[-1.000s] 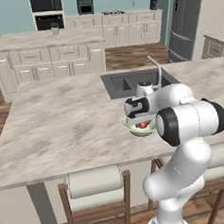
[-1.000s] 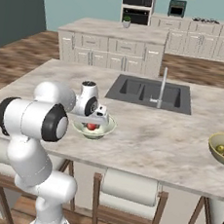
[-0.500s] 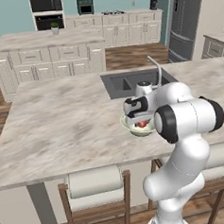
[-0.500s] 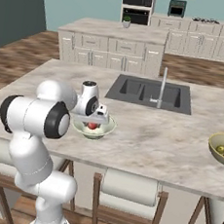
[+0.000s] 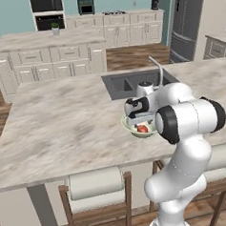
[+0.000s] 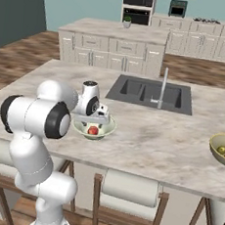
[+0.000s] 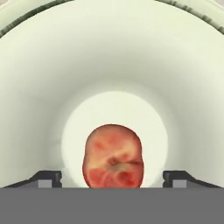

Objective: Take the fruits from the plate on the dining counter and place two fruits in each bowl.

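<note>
In the hand view the tool [image 7: 112, 177] hangs low over the pale bowl [image 7: 39, 87], its two dark tips standing spread at the lower left and lower right of the frame with clear gaps to the red fruit [image 7: 113, 156] between them. Nothing is pinched. The fruit sits on the bowl's floor at lower centre of that frame, and it looks released, so the step in hand is the drop-off of one fruit into this bowl.

From the left base view the tool [image 5: 140, 121] sits just above the bowl [image 5: 129, 128] at centre frame, with the fruit [image 5: 142, 129] showing red inside it. The right base view gives the same: tool [image 6: 97, 119], bowl [image 6: 108, 129], fruit [image 6: 93, 130], left of centre on the worktop [image 6: 145, 142].

I judge the next move calls for a straight lift clear of the rim, then travel towards the remaining fruit. The tan bowl [image 6: 218, 147] at the right edge appears to hold two fruits.

The fruit is nearly round, slightly taller than wide in the hand view; a dimple faces the camera, so its axis likely points up toward the tool.
</note>
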